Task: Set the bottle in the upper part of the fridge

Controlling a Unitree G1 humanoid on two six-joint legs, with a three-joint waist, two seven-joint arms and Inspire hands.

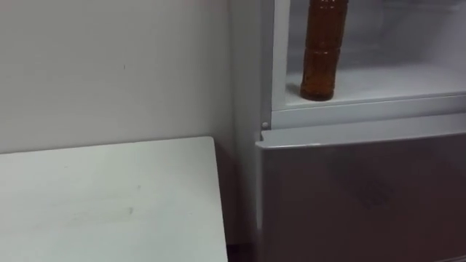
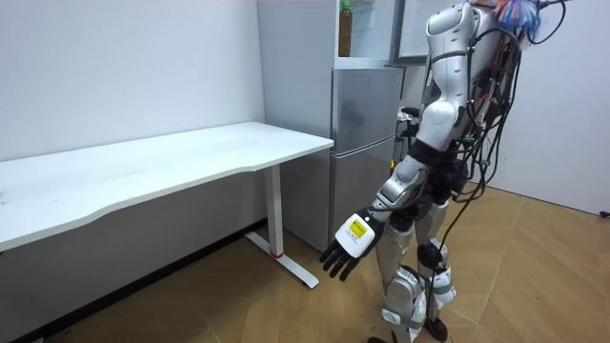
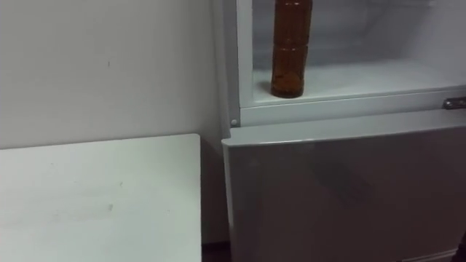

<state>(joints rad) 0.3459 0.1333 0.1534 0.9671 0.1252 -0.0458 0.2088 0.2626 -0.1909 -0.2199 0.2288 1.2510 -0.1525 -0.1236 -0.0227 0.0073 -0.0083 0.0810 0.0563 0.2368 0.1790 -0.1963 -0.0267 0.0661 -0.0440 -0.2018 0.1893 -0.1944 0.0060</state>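
A brown bottle (image 1: 321, 54) stands upright on the white shelf (image 1: 393, 86) of the open upper fridge, at its front left corner, with nothing touching it. The room view has the bottle (image 2: 345, 30) at the top of the grey fridge (image 2: 362, 114). I stand right before the fridge. My left hand (image 2: 351, 250) hangs low at my side, away from the fridge, fingers straight and holding nothing. A dark bit of my right hand (image 2: 408, 116) shows close to the fridge's front at waist height.
The lower fridge door (image 1: 364, 196) is closed. A white table (image 1: 109, 196) stands against the wall just left of the fridge, its corner close to the fridge's side. The upper door (image 2: 410, 29) stands swung open beside my shoulder. The floor is wood.
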